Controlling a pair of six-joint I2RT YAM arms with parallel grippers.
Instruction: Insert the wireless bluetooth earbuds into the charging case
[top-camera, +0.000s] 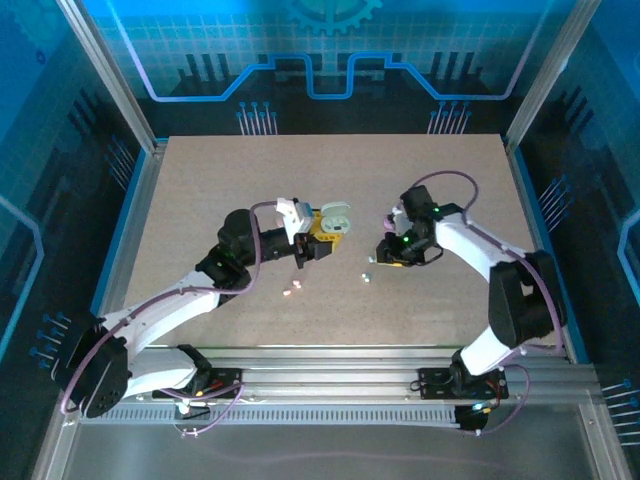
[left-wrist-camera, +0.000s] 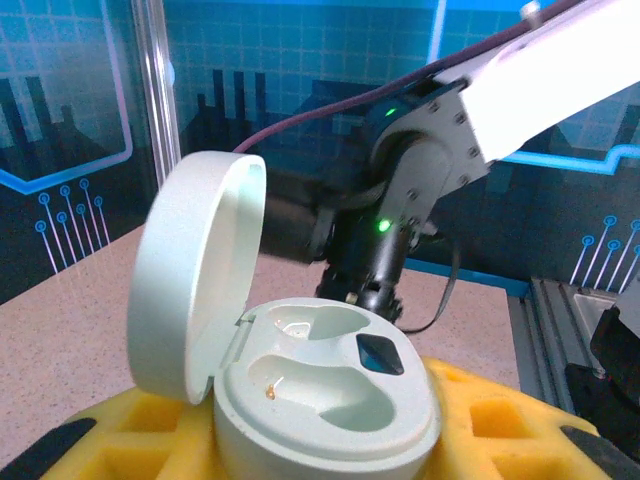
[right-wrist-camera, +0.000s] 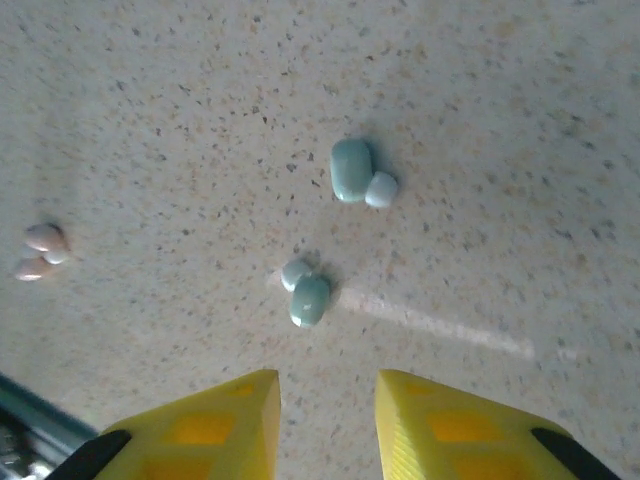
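**Left pincer pinches the open case; right pincer hangs spread over the mint earbuds**

In the left wrist view, the left gripper is closed on the charging case. A yellow finger presses against each side of the case's base. The case's lid stands swung up on the left side of the pincer, and the 2 hollows in the base face upward. Beyond the fingertips, the right arm reaches down to the table.

From above, the left gripper holds the charging case at its tip. The right gripper is near it, and the mint earbuds lie on the tabletop between them.

In the right wrist view, the right gripper has its 2 yellow fingers apart, with only speckled table in the gap. 1 mint earbud lies on the table just ahead of the fingertips, roughly in line with the gap. The other mint earbud lies farther ahead and slightly right. The 2 are near each other but apart. The pale pink earbuds lie close together, well off to the left of the pincer.
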